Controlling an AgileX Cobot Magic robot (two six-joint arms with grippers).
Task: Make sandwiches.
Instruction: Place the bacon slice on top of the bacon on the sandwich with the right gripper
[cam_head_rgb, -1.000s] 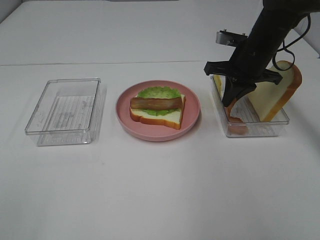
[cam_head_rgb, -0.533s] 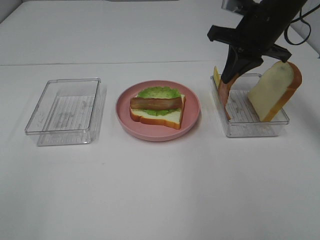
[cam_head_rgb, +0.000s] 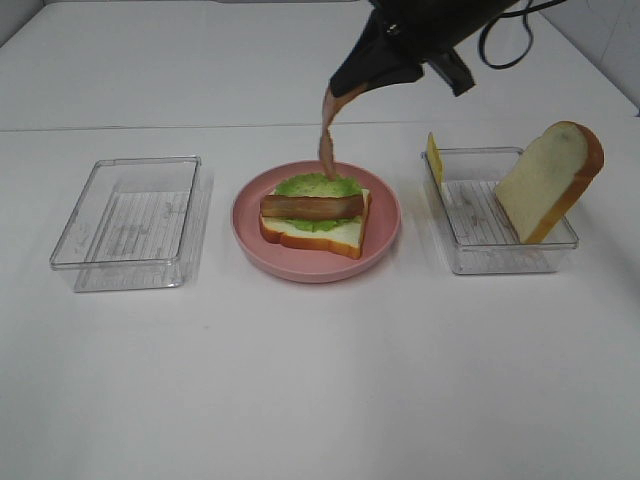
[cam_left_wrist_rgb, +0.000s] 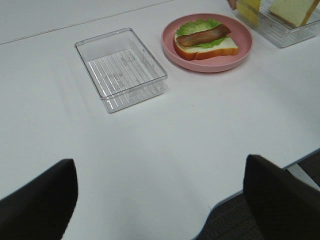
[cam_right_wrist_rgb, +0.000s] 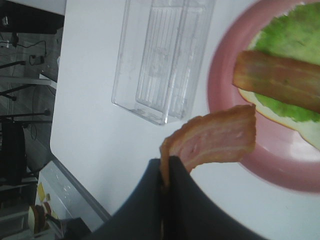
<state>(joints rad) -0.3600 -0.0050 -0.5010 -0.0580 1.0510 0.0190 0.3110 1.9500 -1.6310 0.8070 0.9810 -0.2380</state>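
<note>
The white table (cam_head_rgb: 300, 380) fills the scene. The right arm (cam_head_rgb: 430, 25) comes in from the far right and reaches to the left over the middle of the table. Two clear trays stand on the table, well apart: the left tray (cam_head_rgb: 70, 245) at the left and the right tray (cam_head_rgb: 500, 262) at the right. Between them is the round pink plate (cam_head_rgb: 300, 268).

On the plate lies the unfinished sandwich (cam_head_rgb: 318, 220): a lower bread slice (cam_head_rgb: 330, 236), on it the ruffled green lettuce (cam_head_rgb: 318, 185), and on top one bacon strip (cam_head_rgb: 312, 206) lying across from left to right. A second bread slice (cam_head_rgb: 550, 180) stands tilted in the right tray and leans toward its right wall.

The left gripper (cam_left_wrist_rgb: 160, 167) is near the table's near edge, with its fingers wide apart and nothing between them. The right gripper (cam_head_rgb: 347, 88) is closed tightly on the upper end of a second bacon strip (cam_head_rgb: 328, 130). This strip hangs down, slightly curved, with its lower end over the far part of the plate, just beyond the lettuce. A small piece of yellow cheese (cam_head_rgb: 434, 157) stands at the far left corner of the right tray.
</note>
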